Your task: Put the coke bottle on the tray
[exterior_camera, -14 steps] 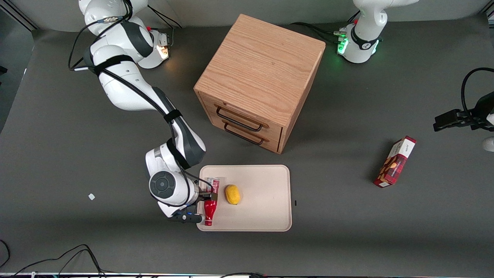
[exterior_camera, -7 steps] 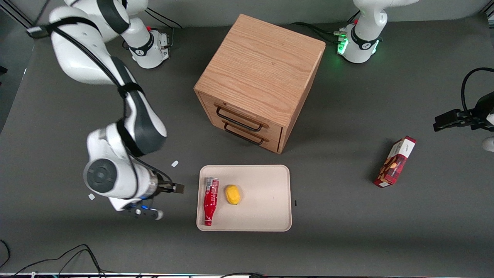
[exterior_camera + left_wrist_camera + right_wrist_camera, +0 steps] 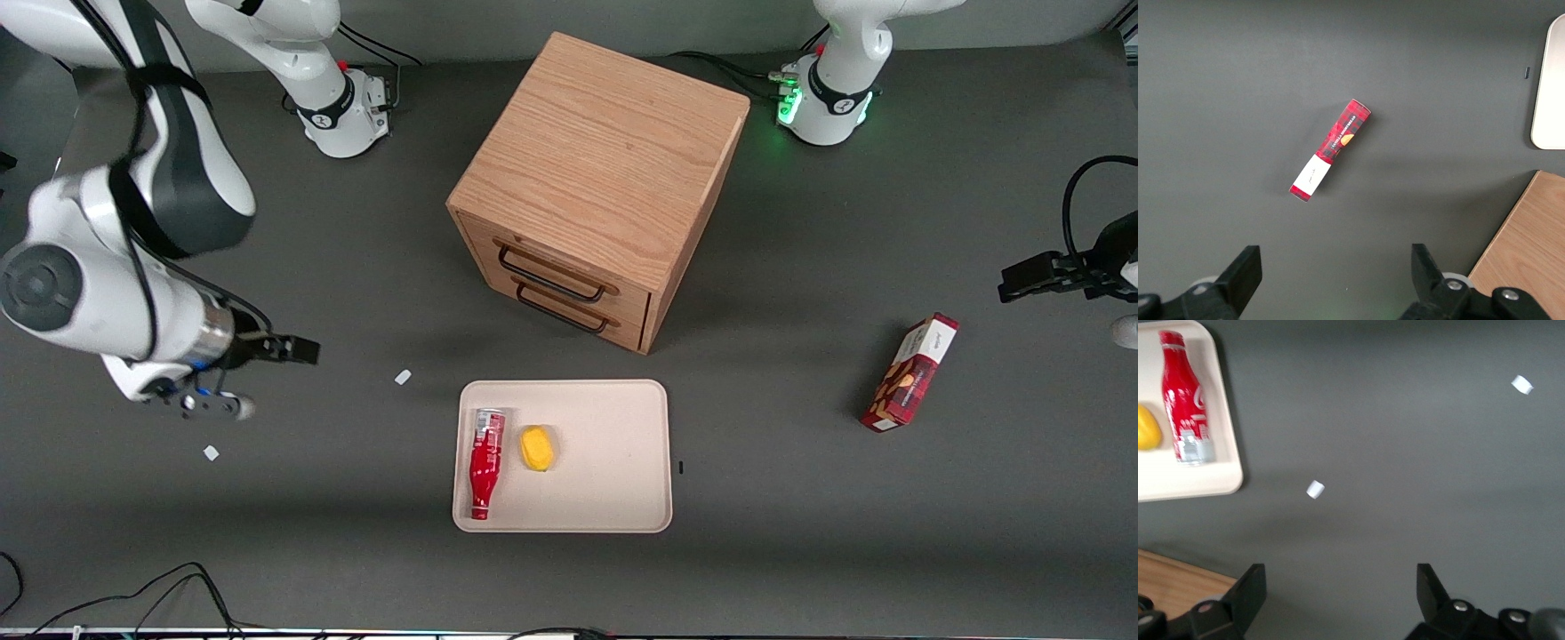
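Observation:
The coke bottle (image 3: 483,462) is red with white lettering and a silvery base. It lies on its side on the cream tray (image 3: 605,462), along the tray edge nearest the working arm, with its cap toward the front camera. The right wrist view shows the same bottle (image 3: 1185,400) resting flat on the tray (image 3: 1178,480). My gripper (image 3: 298,349) hangs over bare table, well away from the tray toward the working arm's end. It is open, and in the wrist view the gripper (image 3: 1340,587) has nothing between its fingers.
A yellow fruit (image 3: 536,447) sits on the tray beside the bottle. The wooden drawer cabinet (image 3: 596,178) stands farther from the front camera than the tray. A red snack box (image 3: 909,372) lies toward the parked arm's end. Two white scraps (image 3: 403,377) (image 3: 211,452) lie near my gripper.
My gripper let go of the bottle, which stays lying on the tray. The arm then drew back and up toward its own end of the table.

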